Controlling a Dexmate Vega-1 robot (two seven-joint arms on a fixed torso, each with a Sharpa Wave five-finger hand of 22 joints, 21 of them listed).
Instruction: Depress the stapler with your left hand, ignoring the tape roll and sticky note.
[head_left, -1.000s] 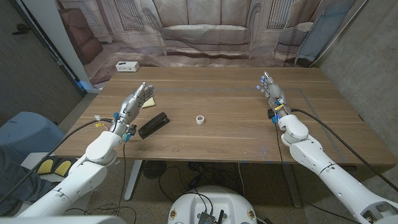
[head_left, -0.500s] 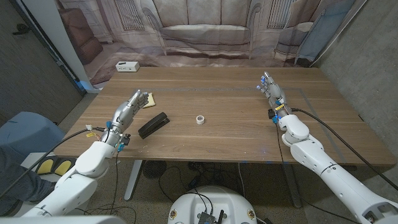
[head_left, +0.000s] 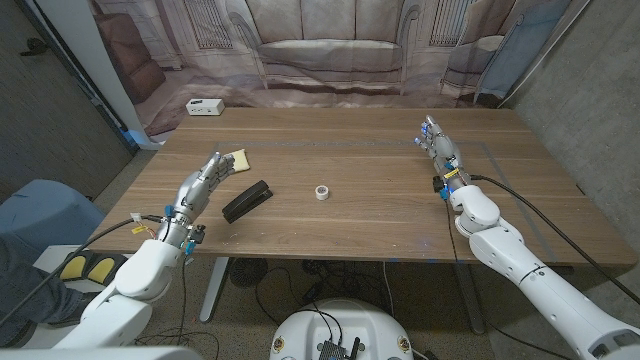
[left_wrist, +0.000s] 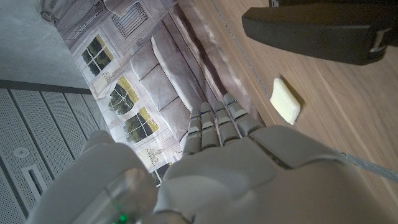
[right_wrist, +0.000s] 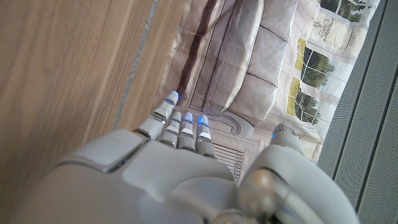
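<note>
My left hand (head_left: 197, 183) is open and holds nothing; the black stapler (head_left: 247, 200) lies on the worktop (head_left: 360, 215) just beside it; it looks hard and springy, so I'd press its top.

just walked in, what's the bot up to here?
A two-armed robot stands at a wooden table. Its left hand has pulled back toward the near edge over the last second and now sits apart from the black stapler, fingers apart, holding nothing. The small white tape roll lies mid-table and the pale yellow sticky note lies beyond the stapler. The right hand idles at the right side, holding nothing.
</note>
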